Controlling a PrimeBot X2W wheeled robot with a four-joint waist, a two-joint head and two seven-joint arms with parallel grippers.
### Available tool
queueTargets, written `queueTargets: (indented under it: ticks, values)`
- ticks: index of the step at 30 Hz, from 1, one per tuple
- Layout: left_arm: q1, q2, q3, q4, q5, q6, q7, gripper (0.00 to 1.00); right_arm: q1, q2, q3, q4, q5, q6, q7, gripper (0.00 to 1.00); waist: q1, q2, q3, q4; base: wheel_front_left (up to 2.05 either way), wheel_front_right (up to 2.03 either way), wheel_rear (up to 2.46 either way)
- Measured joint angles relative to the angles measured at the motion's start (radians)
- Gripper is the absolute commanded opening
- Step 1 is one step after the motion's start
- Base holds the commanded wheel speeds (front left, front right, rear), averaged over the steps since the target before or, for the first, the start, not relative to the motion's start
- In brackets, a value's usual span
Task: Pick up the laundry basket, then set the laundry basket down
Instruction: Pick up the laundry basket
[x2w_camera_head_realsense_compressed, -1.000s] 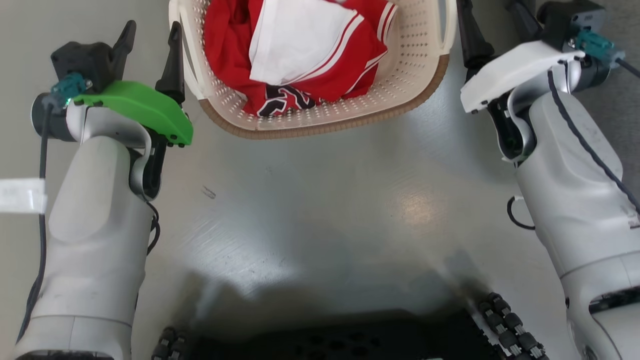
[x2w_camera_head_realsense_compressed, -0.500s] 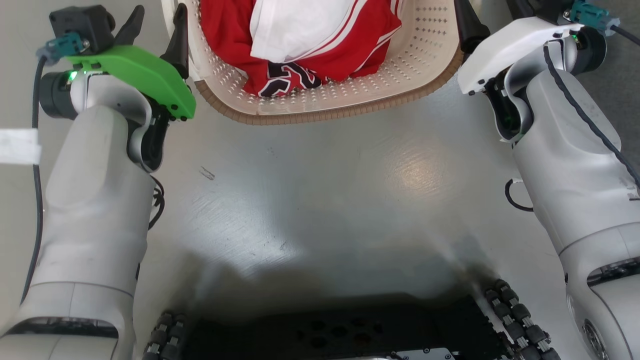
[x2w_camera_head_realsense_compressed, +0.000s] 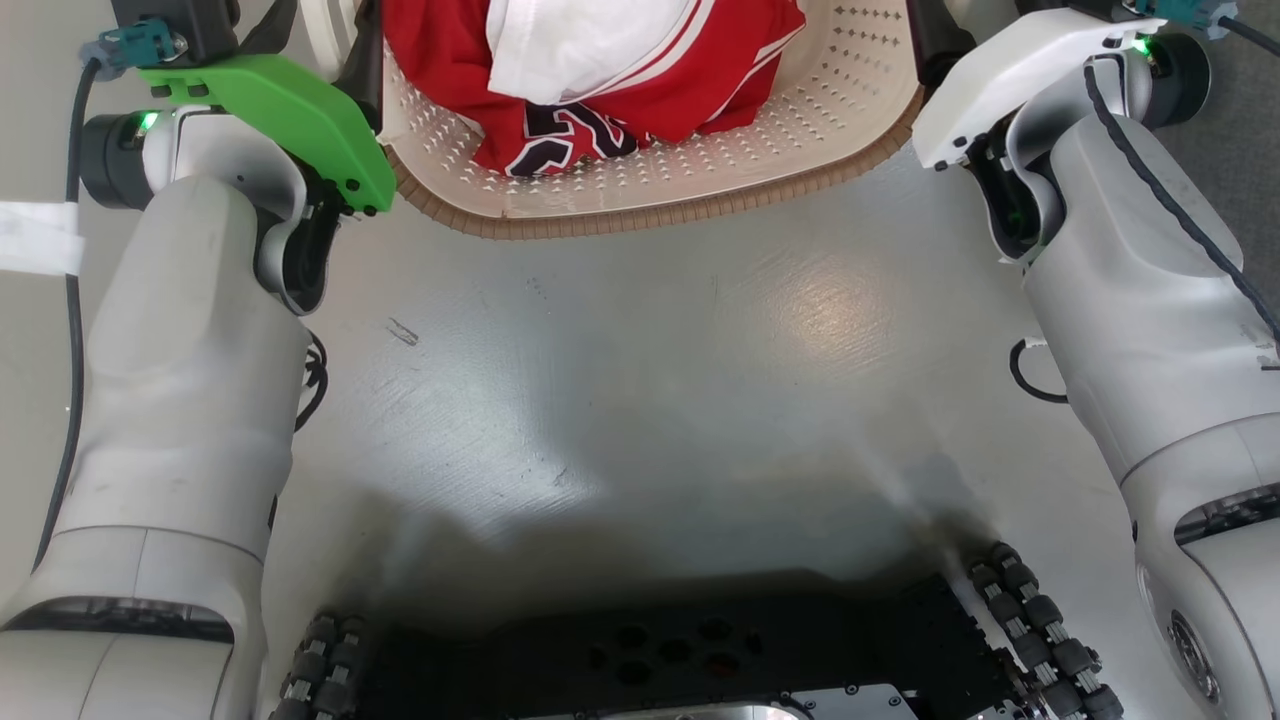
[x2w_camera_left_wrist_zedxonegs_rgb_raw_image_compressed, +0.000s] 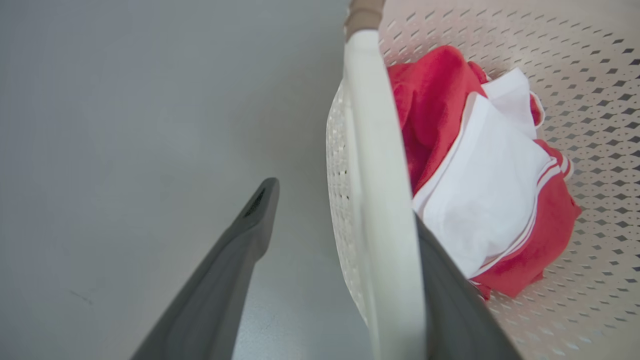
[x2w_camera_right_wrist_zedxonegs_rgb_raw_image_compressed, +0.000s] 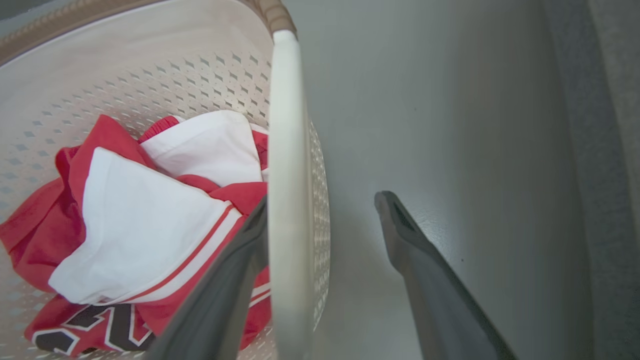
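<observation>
Head view: the small cream-white perforated plastic laundry basket, edged with a brown woven-look rim, sat at 12 o'clock on the smooth pale-grey floor. A crumpled red-and-white garment was heaped inside it. The left gripper stood at 11 o'clock and the right gripper at 1 o'clock, one on each flank of the basket. Over the last second the whole picture had slid toward 12 o'clock, and the small dark floor scuff went with it, so the camera itself had moved. Even so, both grippers had pushed further along the basket's sides than before.

Left wrist view: the white loop left handle ran from 6 to 12 o'clock between the two dark fingers. One finger was out over bare floor at 7 o'clock and the other was inside the basket at 5 o'clock, close against the handle. The jaws stood apart, with nothing clamped.

Right wrist view: this mirrored the left. The white loop right handle lay between the fingers, the inner one pressed near it at 7 o'clock and the outer one at 5 o'clock over the floor — spread, not gripping.

Both handles seemed to be straddled, so closing both grippers looked like the step due before any lift. The basket probably rested on the floor.
</observation>
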Motion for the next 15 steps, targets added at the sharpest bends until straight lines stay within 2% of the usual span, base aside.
queueTargets:
  ticks: [5, 7, 8, 9, 10, 11, 15]
  values:
    - [-0.014, -0.001, -0.008, 0.020, -0.008, -0.003, 0.000, 1.00, -0.017, 0.000, 0.017, 0.013, 0.034, 0.008, -0.005, 1.00, 0.0000, 0.0000, 0.003, 0.003, 0.00, 0.00, 0.00]
    - [-0.021, -0.001, -0.013, 0.029, -0.011, -0.003, -0.001, 0.90, -0.021, 0.000, 0.024, 0.017, 0.046, 0.009, -0.007, 0.98, 0.0000, 0.0000, 0.004, 0.005, 0.00, 0.00, 0.00]
    - [-0.024, -0.001, -0.015, 0.033, -0.011, -0.003, -0.002, 0.66, -0.022, 0.000, 0.027, 0.019, 0.051, 0.009, -0.008, 0.67, 0.0000, 0.0000, 0.004, 0.006, 0.00, 0.00, 0.00]
    - [-0.027, -0.001, -0.018, 0.039, -0.012, -0.004, -0.002, 0.46, -0.024, 0.000, 0.032, 0.023, 0.054, 0.009, -0.009, 0.41, 0.0000, 0.0000, 0.005, 0.007, 0.00, 0.00, 0.00]
    - [-0.031, -0.002, -0.021, 0.044, -0.017, -0.004, -0.002, 0.29, -0.027, 0.000, 0.036, 0.025, 0.059, 0.009, -0.009, 0.30, 0.0000, 0.0000, 0.005, 0.008, 0.00, 0.00, 0.00]
    - [-0.033, -0.002, -0.024, 0.047, -0.021, -0.004, -0.002, 0.00, -0.031, 0.000, 0.039, 0.028, 0.061, 0.009, -0.009, 0.01, 0.0000, 0.0000, 0.005, 0.009, 0.00, 0.00, 0.00]
    - [-0.042, -0.022, -0.040, 0.054, -0.040, -0.007, -0.007, 0.00, -0.038, 0.012, 0.059, 0.034, 0.073, 0.017, -0.013, 0.00, 0.0000, 0.0000, 0.003, 0.011, 0.00, 0.00, 0.00]
